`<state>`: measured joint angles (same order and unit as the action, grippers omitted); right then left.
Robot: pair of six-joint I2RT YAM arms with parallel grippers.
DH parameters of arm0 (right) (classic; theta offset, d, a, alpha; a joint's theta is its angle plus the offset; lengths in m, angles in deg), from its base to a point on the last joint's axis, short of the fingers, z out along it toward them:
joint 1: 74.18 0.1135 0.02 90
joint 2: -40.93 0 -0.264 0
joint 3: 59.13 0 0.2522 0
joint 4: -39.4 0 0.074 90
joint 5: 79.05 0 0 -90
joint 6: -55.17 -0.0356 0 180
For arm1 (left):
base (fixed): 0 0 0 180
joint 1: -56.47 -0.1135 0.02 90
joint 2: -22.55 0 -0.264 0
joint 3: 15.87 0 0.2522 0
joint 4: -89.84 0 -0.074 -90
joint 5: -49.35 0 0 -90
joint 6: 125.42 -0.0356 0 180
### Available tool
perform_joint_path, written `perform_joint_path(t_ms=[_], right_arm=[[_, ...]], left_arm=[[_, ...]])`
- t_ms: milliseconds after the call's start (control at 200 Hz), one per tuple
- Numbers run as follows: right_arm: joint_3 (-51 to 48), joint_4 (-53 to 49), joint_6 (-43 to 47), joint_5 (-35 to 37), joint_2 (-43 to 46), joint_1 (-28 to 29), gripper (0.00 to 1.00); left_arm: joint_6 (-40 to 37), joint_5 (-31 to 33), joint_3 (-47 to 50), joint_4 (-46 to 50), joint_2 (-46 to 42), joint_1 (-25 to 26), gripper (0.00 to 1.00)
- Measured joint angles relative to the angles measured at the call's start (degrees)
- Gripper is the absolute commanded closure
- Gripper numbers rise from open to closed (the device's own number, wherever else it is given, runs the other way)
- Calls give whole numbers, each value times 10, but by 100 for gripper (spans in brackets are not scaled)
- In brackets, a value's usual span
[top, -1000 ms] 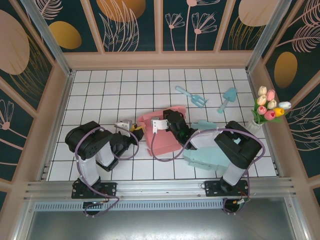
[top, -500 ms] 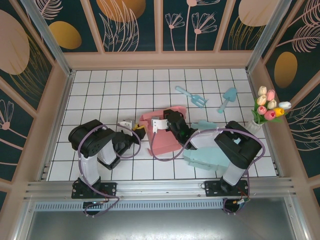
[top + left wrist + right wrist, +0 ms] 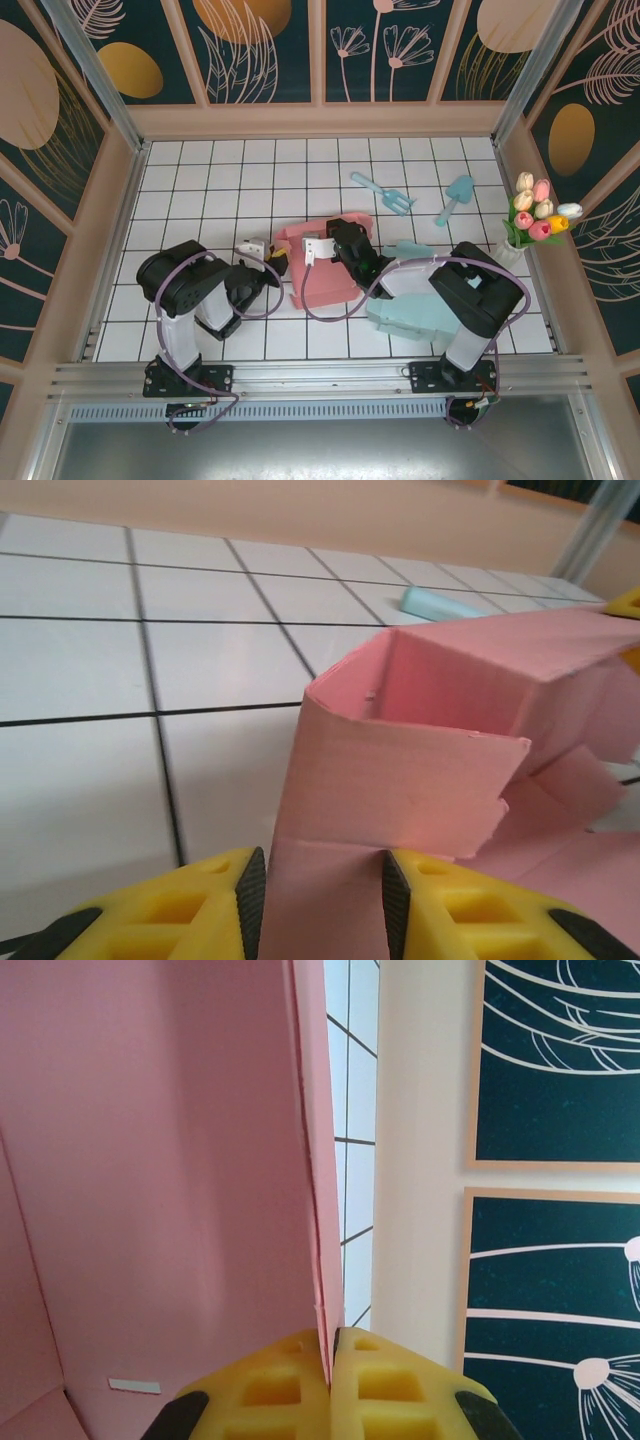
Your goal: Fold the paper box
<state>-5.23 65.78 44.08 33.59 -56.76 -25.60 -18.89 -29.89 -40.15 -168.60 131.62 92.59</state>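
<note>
From its base at the table's near edge, the left arm (image 3: pixel 185 290) crouched low and reached to its right. The left gripper (image 3: pixel 320 880) stood parted, with a flap of the pink paper box (image 3: pixel 325 285) lying in the gap between its yellow fingers (image 3: pixel 200 905). The right arm (image 3: pixel 480 290) bent back to its left, and the right gripper (image 3: pixel 331 1345) was pressed together, pinching an upright wall of the half-formed box, which sat between both grippers near the middle of the tiled table (image 3: pixel 200 180).

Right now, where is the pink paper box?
In the top view the pink paper box sits mid-table, left gripper at its left edge, right gripper pinching a wall on its far side.
</note>
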Motion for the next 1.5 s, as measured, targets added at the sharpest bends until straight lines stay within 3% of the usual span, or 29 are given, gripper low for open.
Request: perform_joint_path(t_ms=[215,445,666,1046,1181,1501], right_arm=[[1,-1,-3,-19,0,2,100],[1,-1,-13,-27,0,2,100],[1,-1,-15,-46,0,-2,100],[-26,-26,-13,-51,46,-10,100],[-27,-31,-13,-52,50,-10,100],[-28,-36,-13,-58,54,-12,100]], left_arm=[[-21,17,2,3,-23,-1,59],[-19,-76,2,3,-23,-4,63],[-19,-97,42,3,-39,-6,57],[-23,-86,101,5,-187,-6,54],[-33,-93,97,45,-234,-19,54],[-39,-149,81,64,-169,-35,53]])
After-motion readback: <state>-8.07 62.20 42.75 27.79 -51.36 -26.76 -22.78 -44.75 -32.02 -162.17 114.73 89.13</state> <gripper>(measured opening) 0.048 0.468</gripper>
